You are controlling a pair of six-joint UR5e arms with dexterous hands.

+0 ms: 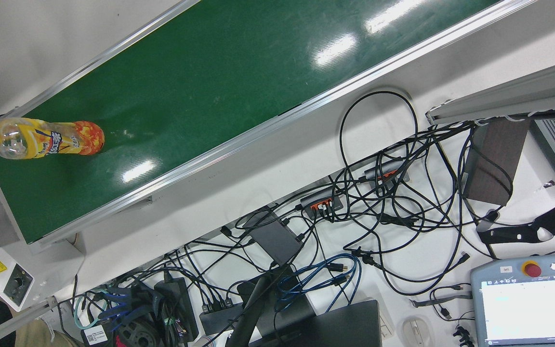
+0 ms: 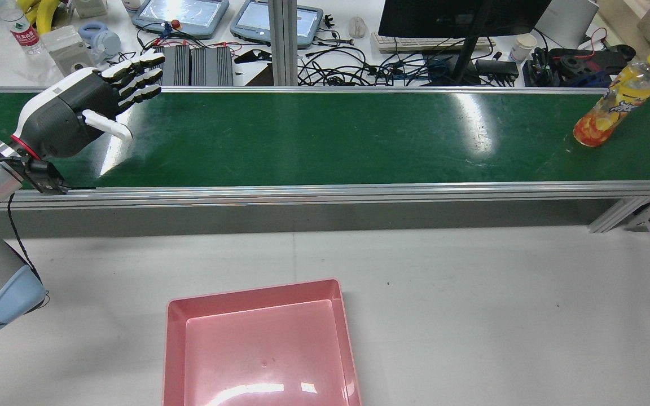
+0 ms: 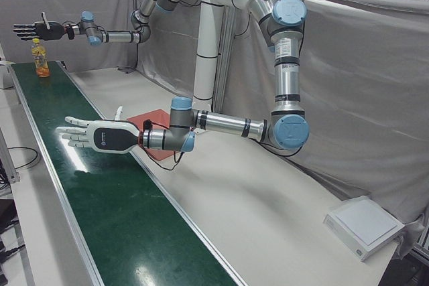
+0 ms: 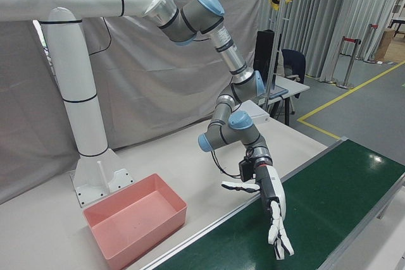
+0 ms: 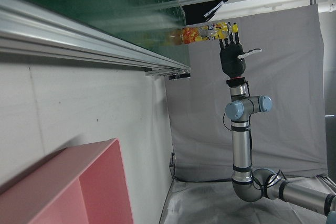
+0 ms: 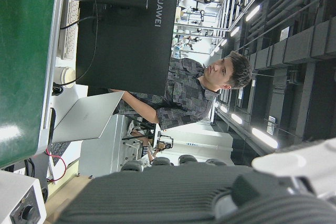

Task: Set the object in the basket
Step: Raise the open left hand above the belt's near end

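Bright, even overhead light; white glare patches streak the green conveyor belt and the pink basket. Shadows are soft. The right hand view's foreground is blurred.

We see the yellow-capped plastic drink bottle upright on the green conveyor belt, far right end in rear view. Left hand hovers over belt's left end, well apart. Pink plastic basket sits on white table before belt, left of centre.

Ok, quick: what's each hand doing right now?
Left hand: open, fingers spread over the belt, holding nothing.
Right hand: open, raised beside the bottle, holding nothing.
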